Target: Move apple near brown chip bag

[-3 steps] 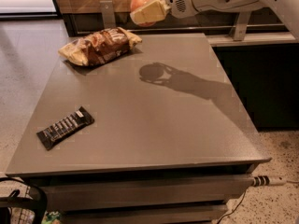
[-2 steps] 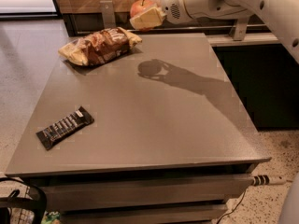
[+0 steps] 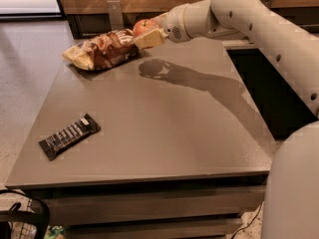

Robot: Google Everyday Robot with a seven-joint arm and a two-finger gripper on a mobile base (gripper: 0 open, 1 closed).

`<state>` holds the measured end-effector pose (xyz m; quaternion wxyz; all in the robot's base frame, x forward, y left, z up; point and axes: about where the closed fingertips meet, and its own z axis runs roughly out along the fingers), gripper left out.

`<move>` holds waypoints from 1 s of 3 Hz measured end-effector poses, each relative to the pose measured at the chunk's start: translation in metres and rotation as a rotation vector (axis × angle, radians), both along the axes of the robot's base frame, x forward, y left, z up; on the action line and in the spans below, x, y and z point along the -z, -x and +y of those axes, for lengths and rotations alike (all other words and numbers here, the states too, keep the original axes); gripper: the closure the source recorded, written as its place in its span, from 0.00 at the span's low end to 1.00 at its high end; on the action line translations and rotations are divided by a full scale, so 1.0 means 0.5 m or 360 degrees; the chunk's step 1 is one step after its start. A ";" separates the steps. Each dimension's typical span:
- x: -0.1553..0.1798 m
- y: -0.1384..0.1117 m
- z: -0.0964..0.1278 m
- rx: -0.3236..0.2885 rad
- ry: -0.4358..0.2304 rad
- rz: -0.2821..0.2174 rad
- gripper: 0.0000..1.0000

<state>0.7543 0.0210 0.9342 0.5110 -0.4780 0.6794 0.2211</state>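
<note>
The apple is red-orange and sits between the fingers of my gripper, held in the air above the far part of the grey table. The gripper is shut on it. The brown chip bag lies crinkled at the table's far left, just left of and below the apple. The apple's shadow falls on the table a short way right of the bag.
A flat black candy bar with white stripes lies near the table's front left. My white arm reaches in from the right across the far edge. A wooden wall with a dark base runs behind the table.
The gripper with the apple has moved lower and to the left, closer to the chip bag. The shadow on the table has shifted left and farther back.
</note>
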 end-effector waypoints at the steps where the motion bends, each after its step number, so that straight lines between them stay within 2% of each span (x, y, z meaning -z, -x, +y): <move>1: 0.070 -0.032 -0.003 0.0050 0.0021 0.0105 1.00; 2: 0.148 -0.057 -0.012 0.0106 -0.0002 0.0199 1.00; 3: 0.199 -0.070 -0.018 0.0151 -0.0037 0.0244 1.00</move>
